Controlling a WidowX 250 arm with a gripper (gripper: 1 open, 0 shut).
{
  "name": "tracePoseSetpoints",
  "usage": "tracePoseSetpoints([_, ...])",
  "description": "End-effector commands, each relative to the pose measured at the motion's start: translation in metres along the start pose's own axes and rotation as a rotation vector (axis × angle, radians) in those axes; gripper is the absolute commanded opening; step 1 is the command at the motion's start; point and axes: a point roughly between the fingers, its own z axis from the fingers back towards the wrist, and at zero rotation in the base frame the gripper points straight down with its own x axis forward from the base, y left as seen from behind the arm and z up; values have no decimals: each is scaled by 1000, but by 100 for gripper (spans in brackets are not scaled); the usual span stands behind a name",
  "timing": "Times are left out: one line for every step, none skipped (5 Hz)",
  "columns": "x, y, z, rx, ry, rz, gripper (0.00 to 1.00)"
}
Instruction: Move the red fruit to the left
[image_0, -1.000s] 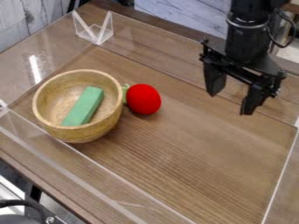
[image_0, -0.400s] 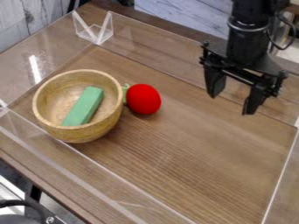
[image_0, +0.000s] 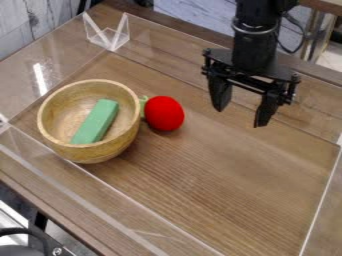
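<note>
Nearest me runs the clear plastic wall that fences the wooden table, and nothing lies on the boards just behind it. A little further in, on the left, sits the wooden bowl with a green rectangular block lying inside it. The red fruit rests on the table just beside the bowl's right rim, very near it, though I cannot tell whether the two touch. Nobody has hold of it.

Beyond and to the right of the fruit hangs the black gripper, pointing down, its fingers spread wide with nothing between them. It hovers above the table, apart from the fruit, not over it.

Farthest back, near the corner, stands a small folded piece of clear plastic.

As I judge it, the real work has not begun: the fruit is ungrasped, so the reach, the grasp and the carry to the left all remain. The bowl stands close on the fruit's left, so it may get in the way.
</note>
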Motion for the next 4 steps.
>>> tracePoseSetpoints([2,-5,15,-21,-59,-32,100])
tracePoseSetpoints([3,-11,20,-23,-65,-16,100])
tracePoseSetpoints([5,-18,25,-25,-75,-6,100])
tracePoseSetpoints([3,-30,39,-29,-88,4,100])
